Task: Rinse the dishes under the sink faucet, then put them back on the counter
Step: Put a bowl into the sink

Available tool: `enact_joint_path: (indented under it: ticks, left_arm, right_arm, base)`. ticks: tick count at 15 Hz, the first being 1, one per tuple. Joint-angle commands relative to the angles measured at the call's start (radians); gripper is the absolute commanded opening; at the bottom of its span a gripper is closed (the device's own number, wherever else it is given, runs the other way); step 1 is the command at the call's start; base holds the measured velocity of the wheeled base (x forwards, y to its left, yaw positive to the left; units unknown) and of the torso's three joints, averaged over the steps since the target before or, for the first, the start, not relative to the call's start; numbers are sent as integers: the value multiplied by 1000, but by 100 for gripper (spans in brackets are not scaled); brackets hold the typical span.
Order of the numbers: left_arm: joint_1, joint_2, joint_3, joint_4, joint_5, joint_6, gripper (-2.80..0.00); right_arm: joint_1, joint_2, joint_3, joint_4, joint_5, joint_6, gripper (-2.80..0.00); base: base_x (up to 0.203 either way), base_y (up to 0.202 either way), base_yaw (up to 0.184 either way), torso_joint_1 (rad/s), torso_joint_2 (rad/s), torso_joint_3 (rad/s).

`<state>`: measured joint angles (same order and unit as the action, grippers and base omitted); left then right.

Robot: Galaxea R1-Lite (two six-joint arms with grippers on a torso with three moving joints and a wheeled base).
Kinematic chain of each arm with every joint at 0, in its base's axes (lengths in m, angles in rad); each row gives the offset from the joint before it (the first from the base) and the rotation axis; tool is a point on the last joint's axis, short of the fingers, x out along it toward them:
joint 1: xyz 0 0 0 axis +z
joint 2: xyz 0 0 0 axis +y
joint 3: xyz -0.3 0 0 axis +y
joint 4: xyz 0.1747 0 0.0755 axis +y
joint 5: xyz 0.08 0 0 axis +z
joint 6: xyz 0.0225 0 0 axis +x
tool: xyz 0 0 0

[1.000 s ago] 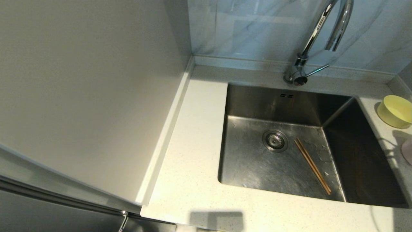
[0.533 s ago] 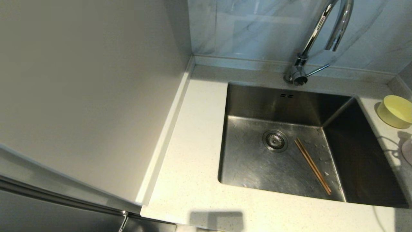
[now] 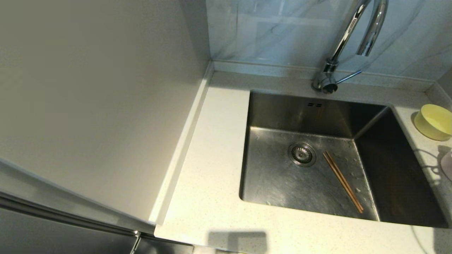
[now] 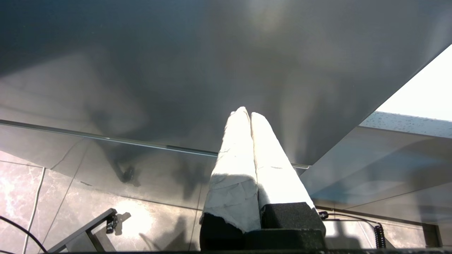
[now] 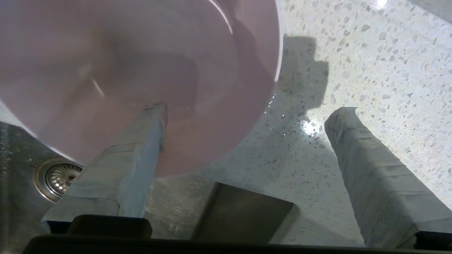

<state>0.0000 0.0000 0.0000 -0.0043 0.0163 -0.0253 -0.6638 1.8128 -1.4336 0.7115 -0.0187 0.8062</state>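
The brown chopsticks (image 3: 342,180) lie slanted on the floor of the steel sink (image 3: 282,113), right of the round drain (image 3: 302,154). The chrome faucet (image 3: 349,35) arches over the sink's back edge, and no water shows. A yellow-green bowl (image 3: 433,121) and the pink bowl (image 3: 447,165) stand on the speckled counter (image 3: 208,176) right of the sink. My right gripper (image 5: 249,111) is open at the pink bowl (image 5: 123,70). One finger (image 5: 141,148) shows against the bowl and the other (image 5: 360,151) over bare counter. My left gripper (image 4: 247,113) is shut on nothing, low beside a cabinet.
A plain grey-beige wall panel (image 3: 88,106) rises left of the counter, and a marbled backsplash (image 3: 268,31) runs behind the faucet. Small water drops (image 5: 279,106) lie on the counter by the pink bowl. Neither arm shows in the head view.
The dishes and chopsticks have not moved. Only the shadows on the counter strip right of the sink have shifted slightly.
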Motion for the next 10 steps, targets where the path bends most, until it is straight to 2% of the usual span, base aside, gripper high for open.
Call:
enact_joint_path:
  ticks: [1,4,5,6,10]
  left_arm:
    - [0,-3,0,0,1,-1,-280]
    - [0,-3,0,0,1,-1,-280]
    - [0,-3,0,0,1,-1,-280]
    - [0,-3,0,0,1,-1,-280]
    - [0,-3,0,0,1,-1,-280]
  right_arm:
    - [0,2,2,3,0,4,0]
    - [0,3,5,3,16,4,0]
    - [0,7,4,3,27,4,-86]
    - [0,7,4,3,28,2,-280]
    - [0,7,2,3,28,2,-280]
  base:
    - [0,0,0,0,0,0]
    - [0,0,0,0,0,0]
    - [0,0,0,0,0,0]
    - [0,0,0,0,0,0]
    - [0,0,0,0,0,0]
